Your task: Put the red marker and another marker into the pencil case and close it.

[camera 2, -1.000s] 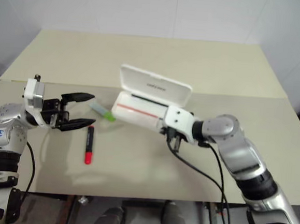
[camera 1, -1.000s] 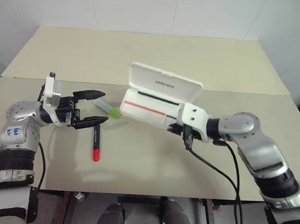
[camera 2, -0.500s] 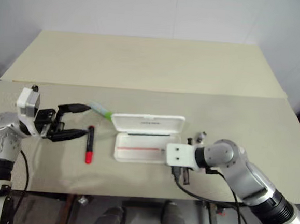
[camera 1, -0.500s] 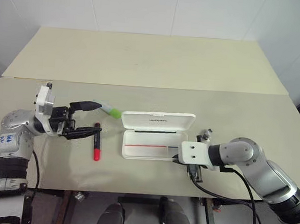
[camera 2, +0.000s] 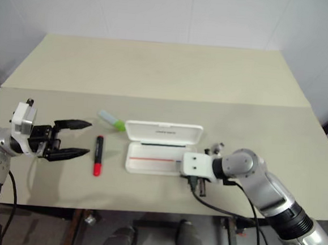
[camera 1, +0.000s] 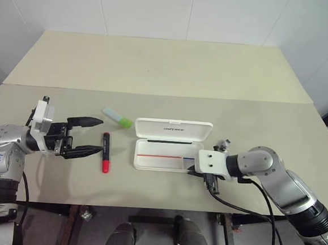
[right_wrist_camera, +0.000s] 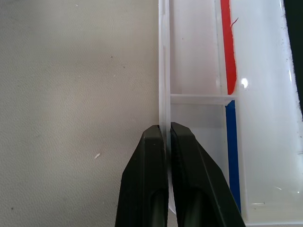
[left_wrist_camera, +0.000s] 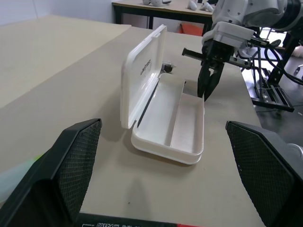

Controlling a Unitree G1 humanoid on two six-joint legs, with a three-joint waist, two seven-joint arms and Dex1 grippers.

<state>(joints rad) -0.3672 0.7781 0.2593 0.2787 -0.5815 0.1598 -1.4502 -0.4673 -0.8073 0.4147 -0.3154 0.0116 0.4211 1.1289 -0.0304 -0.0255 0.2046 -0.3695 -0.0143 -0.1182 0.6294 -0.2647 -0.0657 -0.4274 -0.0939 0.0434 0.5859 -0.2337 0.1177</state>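
Observation:
The white pencil case lies open on the table, its lid tipped back, with red and blue stripes inside the tray. My right gripper is shut on the thin front wall of the case near its right end, and it also shows at the case's right corner. The red marker lies on the table left of the case. The green-capped highlighter lies just behind it. My left gripper stands open, level, just left of the red marker and holding nothing.
The table is beige, with a seam running across it behind the case. A black cable hangs from my right wrist over the table's front edge.
The case, held tilted above the table a second ago, has come down and now rests flat. My right gripper lowered with it. The open left gripper drew back to the left.

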